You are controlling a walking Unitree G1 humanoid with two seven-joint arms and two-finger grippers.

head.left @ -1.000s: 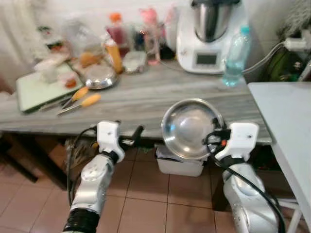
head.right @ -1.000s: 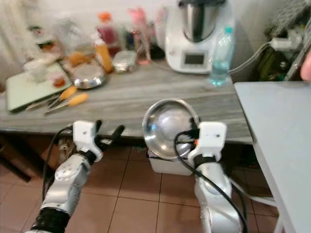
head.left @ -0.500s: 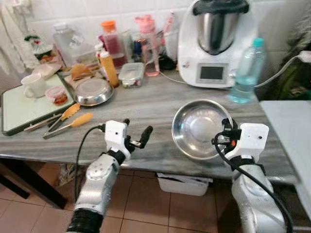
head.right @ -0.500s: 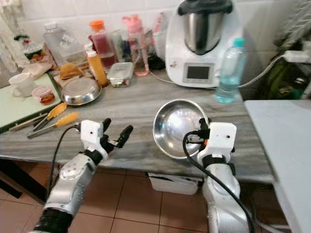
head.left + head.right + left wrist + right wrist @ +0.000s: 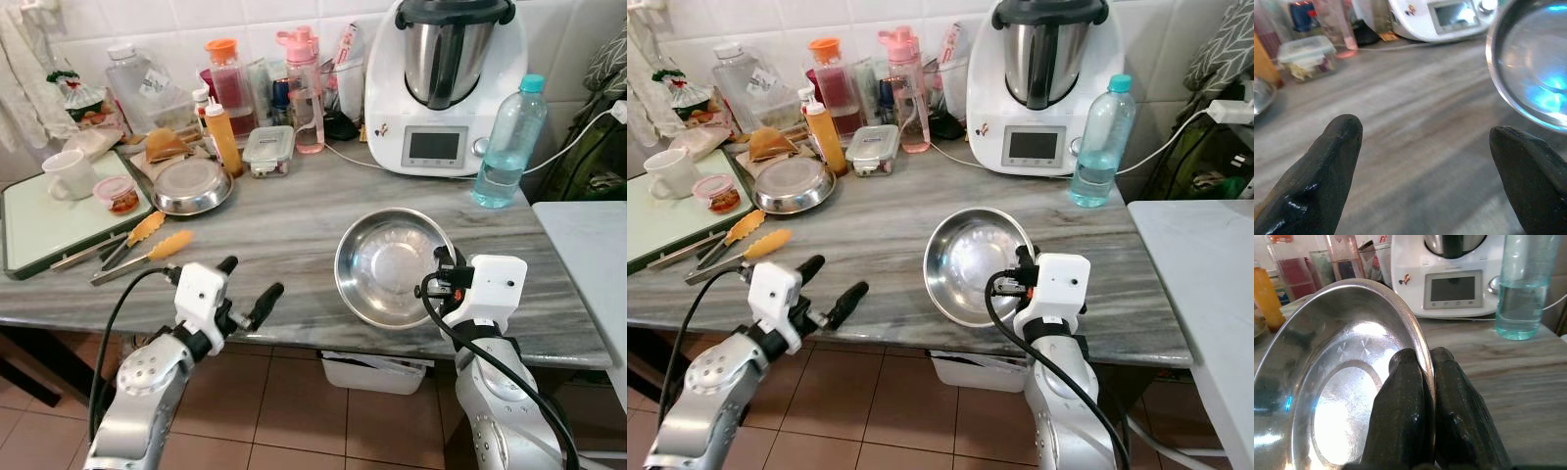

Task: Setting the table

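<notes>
Steel bowl [image 5: 390, 269] is pinched by its right rim in the right gripper [image 5: 1419, 382], fingers clamped either side of the edge, held tilted just above the front of the grey counter [image 5: 294, 211]. To its left the left gripper [image 5: 247, 291] hovers with fingers spread wide, holding nothing. Further back sit tongs [image 5: 147, 245], a steel plate [image 5: 189, 184], bottles, a water bottle [image 5: 506, 142] and a food processor [image 5: 446, 83]. I'd say it's mid-carry; next it must carry the bowl further left over the grey counter.
</notes>
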